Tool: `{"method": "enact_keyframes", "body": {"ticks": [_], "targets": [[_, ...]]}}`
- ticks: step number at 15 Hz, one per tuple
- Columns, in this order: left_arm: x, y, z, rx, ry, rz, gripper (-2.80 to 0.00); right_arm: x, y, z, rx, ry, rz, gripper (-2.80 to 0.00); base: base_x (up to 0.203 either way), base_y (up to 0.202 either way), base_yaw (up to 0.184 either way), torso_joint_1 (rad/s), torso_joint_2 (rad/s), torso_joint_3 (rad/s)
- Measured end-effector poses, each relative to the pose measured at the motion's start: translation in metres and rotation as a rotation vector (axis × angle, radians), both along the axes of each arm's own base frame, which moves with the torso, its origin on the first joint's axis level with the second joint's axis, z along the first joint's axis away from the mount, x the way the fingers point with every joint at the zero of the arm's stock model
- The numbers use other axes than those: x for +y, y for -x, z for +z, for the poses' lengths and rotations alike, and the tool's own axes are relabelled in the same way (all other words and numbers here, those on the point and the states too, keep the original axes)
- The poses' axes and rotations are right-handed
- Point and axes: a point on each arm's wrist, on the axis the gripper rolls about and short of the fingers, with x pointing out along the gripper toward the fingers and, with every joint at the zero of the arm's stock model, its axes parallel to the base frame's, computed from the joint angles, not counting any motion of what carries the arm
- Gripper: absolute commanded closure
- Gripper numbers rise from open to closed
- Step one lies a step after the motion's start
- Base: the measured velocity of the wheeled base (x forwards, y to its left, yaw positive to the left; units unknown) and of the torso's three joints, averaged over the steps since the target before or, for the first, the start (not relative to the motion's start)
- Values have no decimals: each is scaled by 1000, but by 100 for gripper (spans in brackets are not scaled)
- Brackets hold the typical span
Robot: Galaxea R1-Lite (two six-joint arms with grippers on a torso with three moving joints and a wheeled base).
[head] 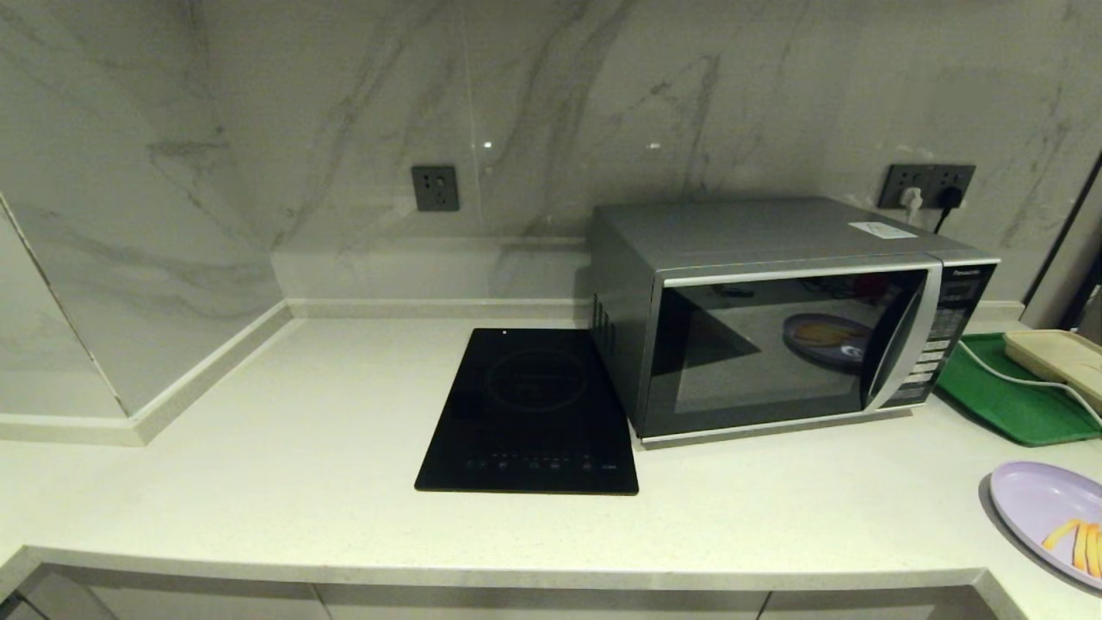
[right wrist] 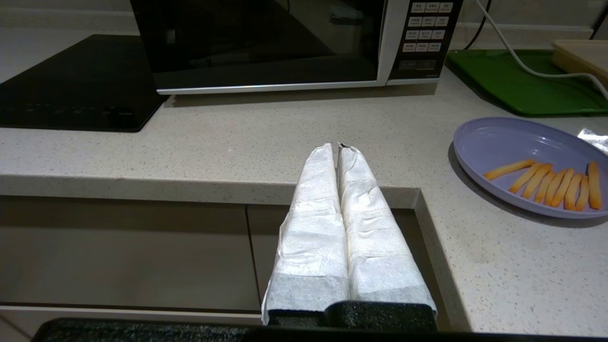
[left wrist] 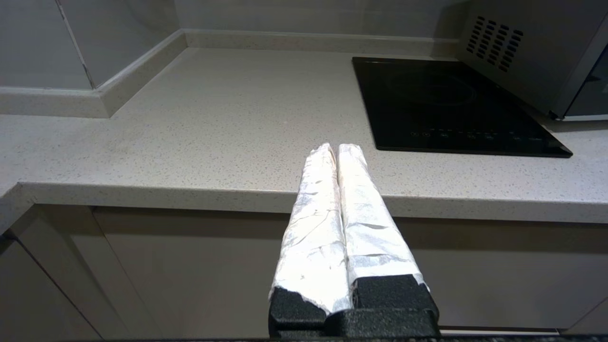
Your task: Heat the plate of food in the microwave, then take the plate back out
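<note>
While both arms are held higher than the bench top, no arm shows in the head view; only the wrist cameras see the pincers. The left pincer [left wrist: 332, 148] points forward and nearly level above the edge of the bench [left wrist: 190, 142], its two white-wrapped fingers [left wrist: 313, 213] pressed together with nothing between them. Its tips are well above the level of the bench top, before the bare part of the bench, with the black induction cooktop [left wrist: 446, 109] further in and to one side. The right pincer [right wrist: 336, 147] has the same pose: fingers [right wrist: 365, 228] together, empty, pointing above the bench edge close to the inner corner where the bench turns toward the robot.

The lavender plate of fries [right wrist: 532, 166] lies on the bench at the robot's right, well apart from the right pincer and not touched by it; the fries [right wrist: 551, 178] lie side by side in the near half of the plate. The Panasonic microwave [head: 775, 336] stands at the back of the bench, its dark door closed, just beside the cooktop [head: 529, 413]. On its right lies a green tray [head: 999, 396] that carries a cream dish [head: 1059, 357], and a white cable [head: 1016, 375] crosses the tray.
</note>
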Motion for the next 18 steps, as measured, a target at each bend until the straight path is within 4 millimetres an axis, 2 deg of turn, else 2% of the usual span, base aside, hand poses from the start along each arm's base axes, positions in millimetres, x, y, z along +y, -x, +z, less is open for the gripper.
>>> {"method": "enact_keyframes", "body": {"ticks": [15,18], "targets": [[0,0,0,0,0,0,0,0,0,0,1,2,0,0,0,0,0,0,0,0],[0,0,0,0,0,0,0,0,0,0,3,-46,-12,0,0,0,0,0,0,0]]}}
